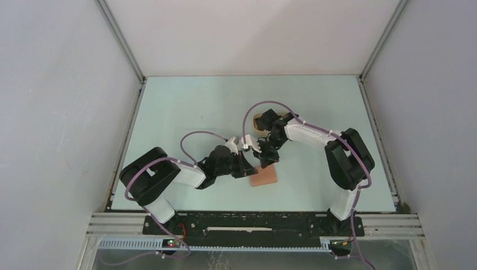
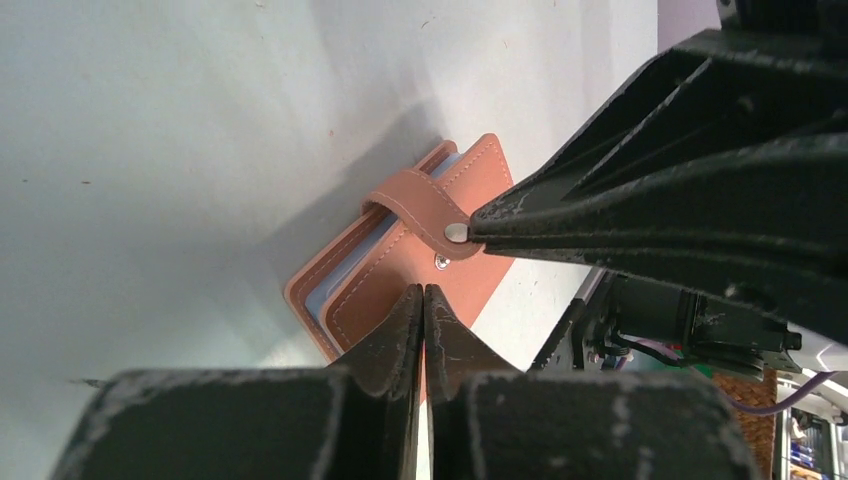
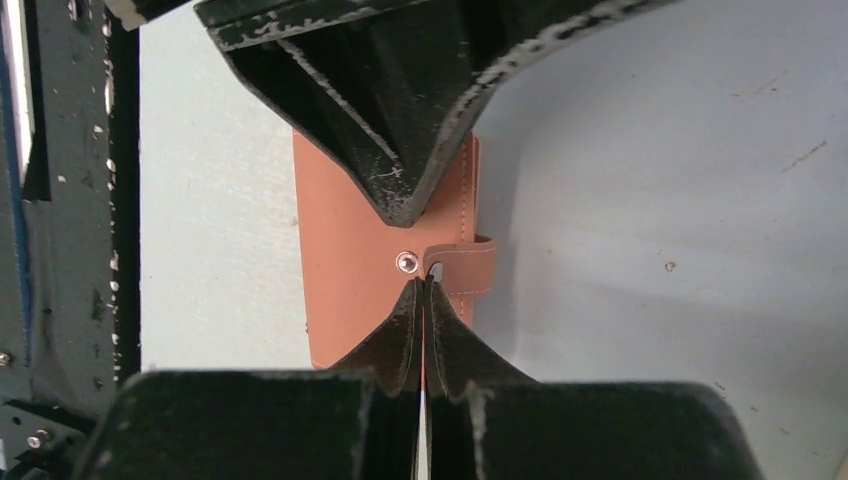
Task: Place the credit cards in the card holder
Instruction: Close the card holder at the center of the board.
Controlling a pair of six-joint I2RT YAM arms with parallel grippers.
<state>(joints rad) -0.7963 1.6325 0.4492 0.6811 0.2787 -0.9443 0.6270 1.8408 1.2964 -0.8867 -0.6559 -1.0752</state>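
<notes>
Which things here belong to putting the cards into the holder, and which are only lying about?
For the job: card holder; left tool and right tool, both shut, tips by its strap. No loose cards in view.
Lying about: tan tray, mostly hidden behind the right arm.

reddish-brown card holder [image 2: 395,268] with pale stitching, bluish-grey inside.

left end effector [image 2: 424,296], right end effector [image 3: 422,292], closed
</notes>
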